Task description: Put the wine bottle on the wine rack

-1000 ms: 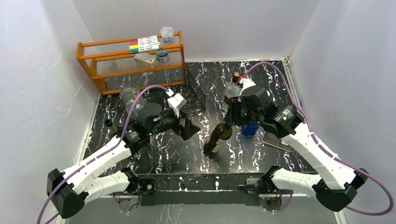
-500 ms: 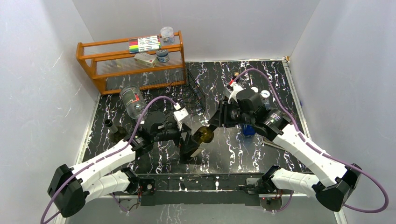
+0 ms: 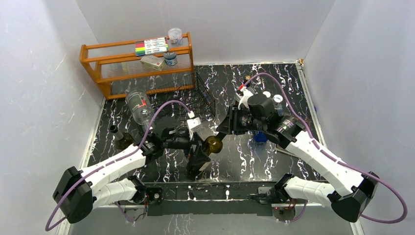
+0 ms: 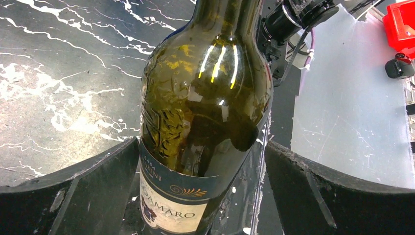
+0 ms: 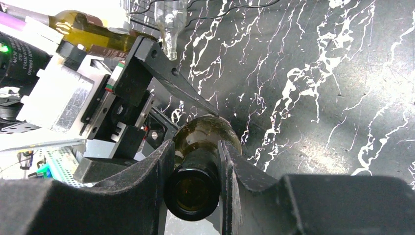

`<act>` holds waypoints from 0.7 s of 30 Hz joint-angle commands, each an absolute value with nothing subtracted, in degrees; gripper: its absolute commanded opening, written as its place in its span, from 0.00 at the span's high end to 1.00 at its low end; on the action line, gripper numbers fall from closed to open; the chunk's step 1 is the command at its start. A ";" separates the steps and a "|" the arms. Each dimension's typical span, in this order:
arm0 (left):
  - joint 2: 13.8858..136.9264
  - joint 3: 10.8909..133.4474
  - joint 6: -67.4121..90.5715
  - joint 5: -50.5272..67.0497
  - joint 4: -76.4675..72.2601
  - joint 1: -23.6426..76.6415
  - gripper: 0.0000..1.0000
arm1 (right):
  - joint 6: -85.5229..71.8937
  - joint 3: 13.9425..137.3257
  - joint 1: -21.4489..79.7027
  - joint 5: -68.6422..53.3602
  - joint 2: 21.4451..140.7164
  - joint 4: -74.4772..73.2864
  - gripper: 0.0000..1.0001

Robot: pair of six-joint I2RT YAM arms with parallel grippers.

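Black marbled table (image 3: 254,164) under both arms. At the back left corner stands the orange wooden shelf (image 3: 105,73), well away from either set of jaws. We see the wine rack (image 3: 205,98), black wire with an upright grid end, beyond the left jaws toward the back wall; a clear bottle is resting in its left part. The wine bottle (image 3: 209,146) is not on the rack: it hangs tilted between the two grippers, in front of the rack and apart from it, with its neck up toward the right arm and its base down toward the near edge. We cannot tell if the base touches the table. The right gripper (image 5: 195,159) has its jaws clamped on the bottle's neck just above the shoulder, and the dark glass fills the gap. The left gripper (image 4: 200,147) has its jaws spread wide, straddling the bottle's body (image 4: 205,107) at the label. The left finger (image 4: 98,186) is right by the label, the right finger (image 4: 333,196) stands a little off, and we cannot tell if either one touches. Behind the left jaws the clear bottle (image 3: 138,105) lies on the rack, and a dark bottle (image 3: 119,138) sits outboard of it by the left wall.
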State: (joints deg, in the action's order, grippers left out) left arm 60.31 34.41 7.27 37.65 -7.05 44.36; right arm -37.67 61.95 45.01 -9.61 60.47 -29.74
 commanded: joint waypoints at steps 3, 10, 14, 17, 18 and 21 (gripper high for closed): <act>61.70 34.90 5.85 39.91 -6.34 44.38 0.02 | -43.36 63.01 45.09 -12.60 56.48 -18.02 1.00; 59.37 33.47 3.78 37.86 -7.81 44.38 0.02 | -43.19 64.08 45.09 -14.14 55.55 -18.06 1.00; 55.54 32.58 -0.15 35.39 -9.07 44.38 0.07 | -42.83 64.64 45.09 -14.68 55.16 -18.89 1.00; 55.00 33.06 -3.55 34.45 -9.26 44.38 0.25 | -43.72 64.68 45.09 -15.54 55.01 -18.87 1.00; 55.36 33.59 -4.71 34.57 -8.78 44.38 0.30 | -44.27 64.69 45.09 -15.98 54.95 -18.77 1.00; 57.28 35.55 -6.23 35.40 -7.43 44.38 0.23 | -45.75 64.14 45.09 -17.54 54.46 -17.65 1.00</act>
State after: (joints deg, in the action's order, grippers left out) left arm 56.29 32.62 -1.10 35.33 -7.05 44.40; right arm -40.36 61.95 44.97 -11.68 57.45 -26.72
